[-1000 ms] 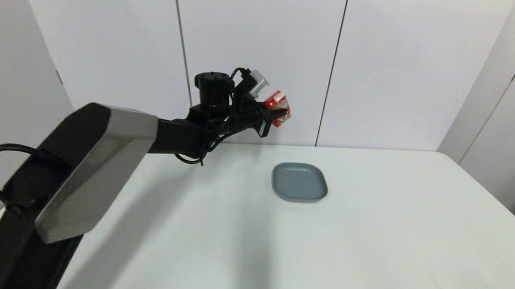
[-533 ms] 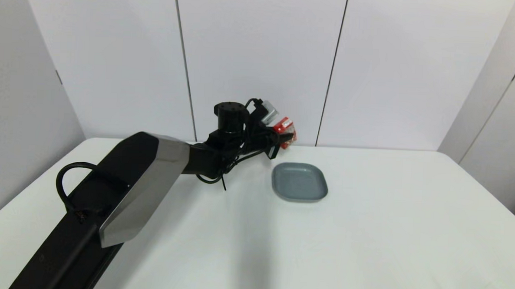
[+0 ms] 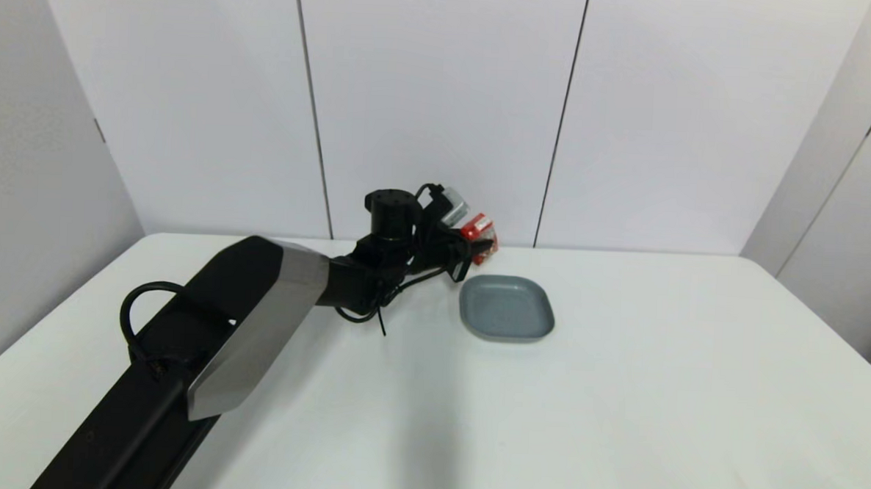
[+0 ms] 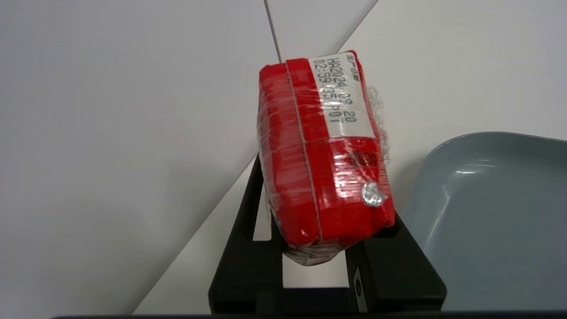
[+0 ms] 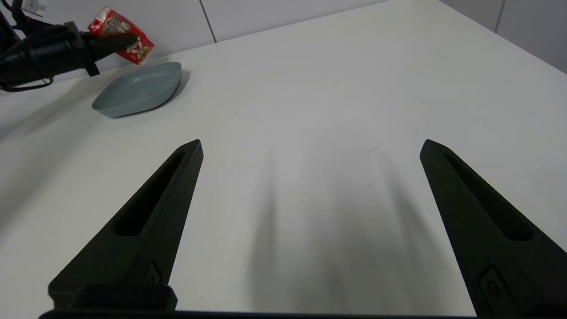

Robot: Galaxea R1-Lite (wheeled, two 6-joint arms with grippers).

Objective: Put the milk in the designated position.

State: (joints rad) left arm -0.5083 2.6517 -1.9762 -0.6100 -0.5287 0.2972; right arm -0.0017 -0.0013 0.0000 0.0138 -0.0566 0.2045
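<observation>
Red milk point(image 3: 479, 229) is clamped tilted in the left end effector point(image 3: 479, 245), held in the air at the far left edge of the grey plate point(image 3: 507, 309) without touching it. White worktop point(image 3: 620, 399) carries the plate. Right end effector point(image 5: 310, 146) hovers low over bare worktop, well apart, fingers spread wide and holding nothing.

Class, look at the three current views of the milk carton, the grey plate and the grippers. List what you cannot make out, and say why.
- Milk: its cartoon face is turned away in the left wrist view; too small in the head view.
- Grey plate: cut off by the left wrist picture's edge.
- Left gripper: its far finger is hidden behind the milk in the head view.
- Right gripper: outside the head view.
</observation>
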